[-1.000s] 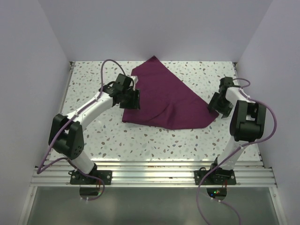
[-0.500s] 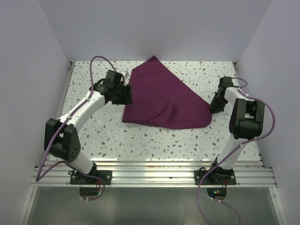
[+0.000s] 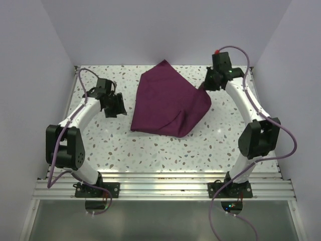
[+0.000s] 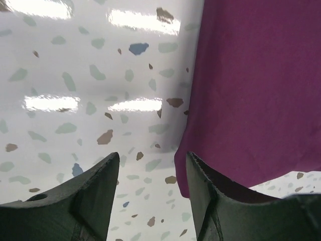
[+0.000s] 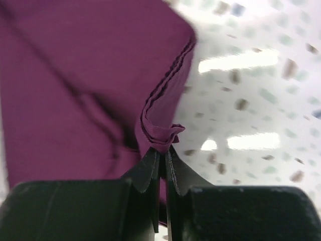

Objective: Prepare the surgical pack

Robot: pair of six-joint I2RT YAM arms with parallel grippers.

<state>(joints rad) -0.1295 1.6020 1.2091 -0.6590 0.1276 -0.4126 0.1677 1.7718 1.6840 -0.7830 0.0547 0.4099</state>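
The deep purple-maroon fabric drape (image 3: 168,103) lies mid-way across the speckled white table (image 3: 165,150). Its right-hand corner is pinched, several layers thick, in my right claw (image 5: 160,150), whose jaws are closed tight on the bunched edge. I have swept that corner from the table's right side inward and toward the far edge, so the sheet is narrower than a second ago. I judge that a fold is under way. My left claw (image 4: 152,158) stands open and empty. It has backed off leftward and is now near the cloth's left edge, not touching it.
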